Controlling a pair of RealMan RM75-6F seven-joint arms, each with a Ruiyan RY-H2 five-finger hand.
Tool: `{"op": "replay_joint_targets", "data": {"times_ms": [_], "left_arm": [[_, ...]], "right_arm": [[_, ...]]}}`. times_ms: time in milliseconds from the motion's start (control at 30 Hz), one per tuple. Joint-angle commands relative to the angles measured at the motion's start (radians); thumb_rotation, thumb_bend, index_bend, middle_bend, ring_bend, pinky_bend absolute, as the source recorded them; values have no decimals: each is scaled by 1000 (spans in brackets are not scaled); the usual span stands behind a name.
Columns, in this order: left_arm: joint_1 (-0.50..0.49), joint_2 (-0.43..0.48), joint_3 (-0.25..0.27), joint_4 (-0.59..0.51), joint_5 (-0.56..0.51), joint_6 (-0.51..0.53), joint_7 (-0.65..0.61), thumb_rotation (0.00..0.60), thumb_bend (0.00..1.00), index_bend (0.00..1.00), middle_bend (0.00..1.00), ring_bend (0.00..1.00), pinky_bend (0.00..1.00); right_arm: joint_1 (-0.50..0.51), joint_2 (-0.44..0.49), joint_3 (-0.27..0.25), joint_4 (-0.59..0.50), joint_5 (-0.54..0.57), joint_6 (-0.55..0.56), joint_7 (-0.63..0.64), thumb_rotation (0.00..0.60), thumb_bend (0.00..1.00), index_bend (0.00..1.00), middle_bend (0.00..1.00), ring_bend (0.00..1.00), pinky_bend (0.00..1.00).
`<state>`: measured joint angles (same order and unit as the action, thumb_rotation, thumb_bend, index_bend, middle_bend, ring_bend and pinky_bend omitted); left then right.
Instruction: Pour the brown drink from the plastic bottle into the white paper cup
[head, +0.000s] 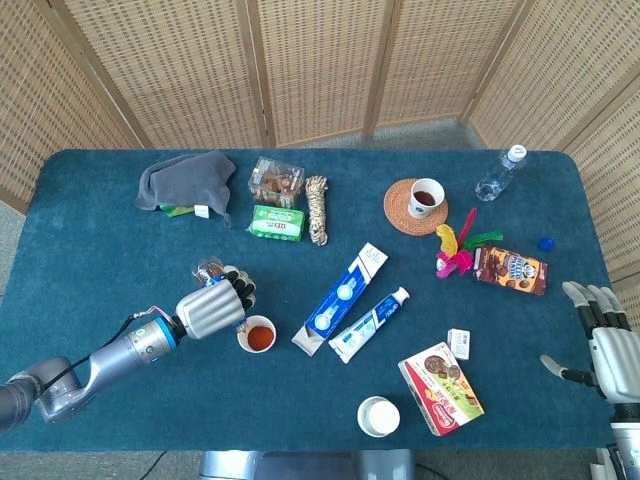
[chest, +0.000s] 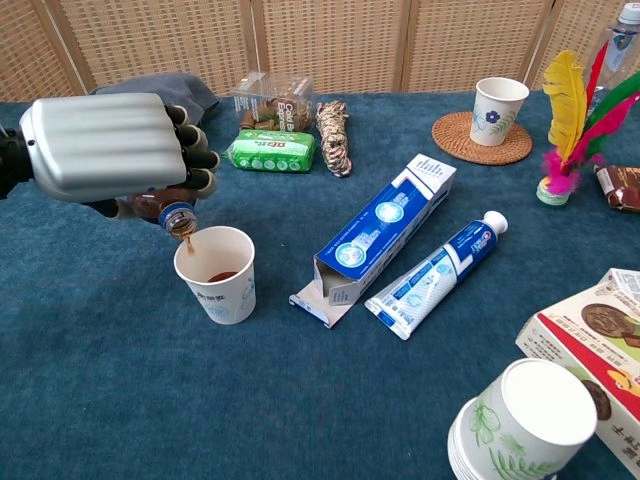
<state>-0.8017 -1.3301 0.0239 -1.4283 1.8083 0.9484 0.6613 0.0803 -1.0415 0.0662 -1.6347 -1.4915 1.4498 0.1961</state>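
Left hand: the left hand (chest: 100, 145) grips the bottle (chest: 165, 205), fingers wrapped over its body, arm reaching in from the left edge of the counter (head: 120, 250).
Bottle: tipped neck-down, mouth right above the near rim of the cup (chest: 216, 273); most of the body is hidden under the hand in both views.
Drink: a thin brown stream (chest: 188, 240) falls from the bottle mouth into the cup; brown liquid sits in the cup bottom, seen from the head view as a reddish-brown disc (head: 260, 336).
Cup: upright on the counter, just right of the hand, left of the toothpaste box (chest: 380, 235).
Right hand: the right hand (head: 605, 340) hovers at the far right counter edge, fingers spread, holding nothing.
Nearby: toothpaste tube (chest: 440, 272) lies beside the box; a second cup (chest: 497, 110) stands on a woven coaster (chest: 460, 140); grey cloth (head: 185, 180) at the back left; stacked cups (chest: 520, 420) near the front.
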Motion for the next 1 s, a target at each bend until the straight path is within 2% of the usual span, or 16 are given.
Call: {"op": "replay_joint_targets", "data": {"times_ms": [33, 700, 1000], "left_arm": [[-1, 3, 0, -3, -1, -3, 10, 600, 408, 417, 355, 324, 429], [11, -14, 3, 10, -12, 6, 52, 600, 408, 426, 361, 324, 428], [31, -34, -1, 13, -37, 41, -9, 600, 408, 426, 359, 324, 429]], "right_arm": [[0, 1, 0, -1, 0, 0, 1, 600, 0, 0, 0, 0, 0], [-4, 6, 2, -3, 0, 6, 4, 600, 0, 0, 0, 0, 0], [-3, 4, 1, -3, -2, 5, 0, 600, 0, 0, 0, 0, 0]]}}
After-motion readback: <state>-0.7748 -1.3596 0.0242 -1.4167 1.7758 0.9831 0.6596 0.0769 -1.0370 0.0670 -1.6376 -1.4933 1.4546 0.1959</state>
